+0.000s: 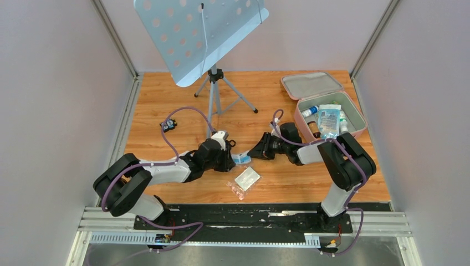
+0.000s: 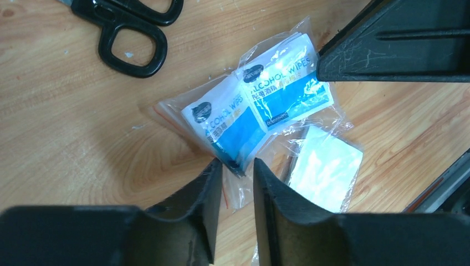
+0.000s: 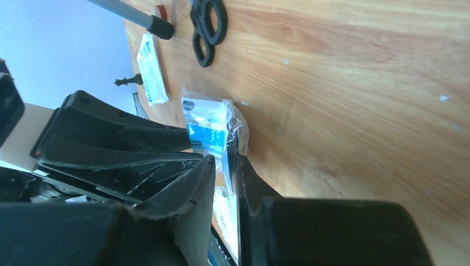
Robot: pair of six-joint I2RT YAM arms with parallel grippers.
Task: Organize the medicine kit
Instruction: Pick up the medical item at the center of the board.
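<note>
The medicine kit (image 1: 309, 85) sits open at the far right of the desk (image 1: 161, 100), its grey-lined lid laid back on the far side. In its tray a clear pouch with blue print (image 1: 330, 121) lies over small bottles; the print on them is too small to read, and the pouch hides what lies beneath it.

Left of the kit, near the middle of the desk, both arms meet over a clear bag of wipes (image 2: 260, 94). Two blue-and-white sachets inside it read "ALCOHOL WIPES"; the smaller lines under that and the oval logo are blurred.

The left pincer (image 2: 238, 163) has its fingers on either side of the bag's near corner, with little room left. Whether they press on it I cannot tell. The right pincer (image 3: 226, 158) stands with its fingers nearly together and the bag's clear edge in the slit. A dark gap shows beside the plastic, so I cannot tell whether it grips. From above, the arms hide both sets of fingers.

Just beside the bag, nearer the arms, lies a flat white packet (image 2: 324, 169) in its own clear wrap, with no print visible. Black scissors (image 2: 133, 39) are cut off by the frame's top edge. A perforated music stand (image 1: 199, 36) rises at the far side, left of the kit.
</note>
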